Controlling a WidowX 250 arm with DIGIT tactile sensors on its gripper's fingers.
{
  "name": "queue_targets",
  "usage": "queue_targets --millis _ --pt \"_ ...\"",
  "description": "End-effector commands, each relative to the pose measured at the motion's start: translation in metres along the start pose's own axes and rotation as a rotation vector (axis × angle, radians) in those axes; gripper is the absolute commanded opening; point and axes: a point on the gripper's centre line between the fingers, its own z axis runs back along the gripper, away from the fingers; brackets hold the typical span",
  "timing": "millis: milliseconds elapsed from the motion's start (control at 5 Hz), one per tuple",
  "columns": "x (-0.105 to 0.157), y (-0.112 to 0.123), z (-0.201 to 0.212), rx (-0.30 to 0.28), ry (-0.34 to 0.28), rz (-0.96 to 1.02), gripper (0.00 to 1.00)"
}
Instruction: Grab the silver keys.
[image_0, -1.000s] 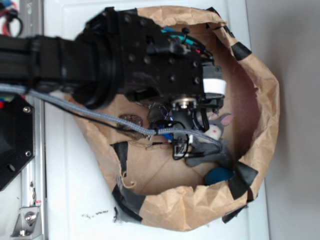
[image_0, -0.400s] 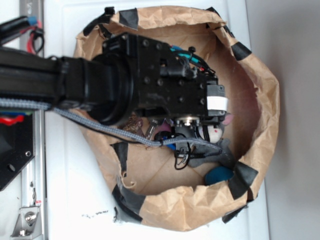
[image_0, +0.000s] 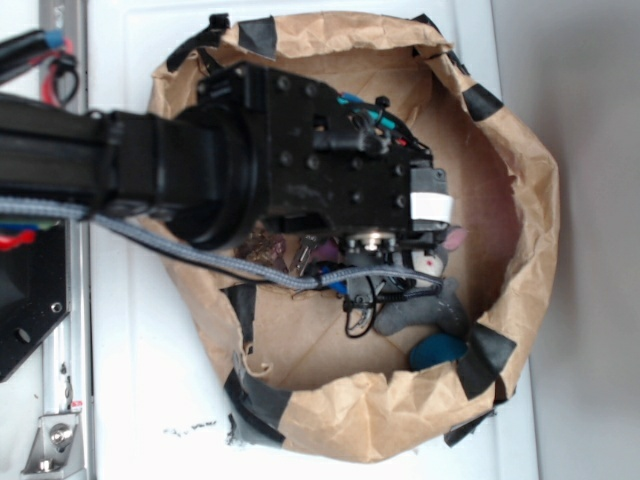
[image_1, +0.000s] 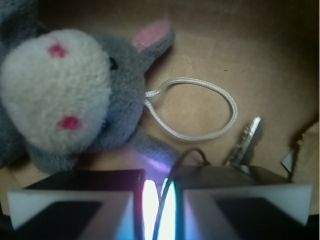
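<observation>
Silver keys (image_1: 246, 141) show only as one shiny blade poking out just past the right pad of my pincer (image_1: 159, 200), low on the brown paper floor; the rest of the bunch is hidden beneath me. From the exterior view I am sunk deep into the paper bag (image_0: 520, 250), my black wrist housing covering most of what lies inside, with a glint of metal by the brown lump (image_0: 262, 247) under my arm.

My two white pads stand close together with a narrow bright gap and a dark cable between them. I cannot tell whether they have anything pinched, and nothing is visibly caught.

The grey plush bunny (image_1: 70, 95) fills the left of my wrist view, its white loop (image_1: 197, 107) lying between it and the key.

My judgement: the approach is done, the grab itself is not yet confirmed, and lifting remains.
</observation>
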Motion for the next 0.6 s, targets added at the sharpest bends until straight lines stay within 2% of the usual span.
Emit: queue_targets --millis 0,200,400 --pt "-0.001 0.007 0.03 -0.041 0.017 -0.017 0.0" --pt "-0.011 0.011 0.048 -0.045 0.026 -0.038 0.0" --pt "-0.027 0.005 0.089 -0.041 0.013 -0.053 0.0"
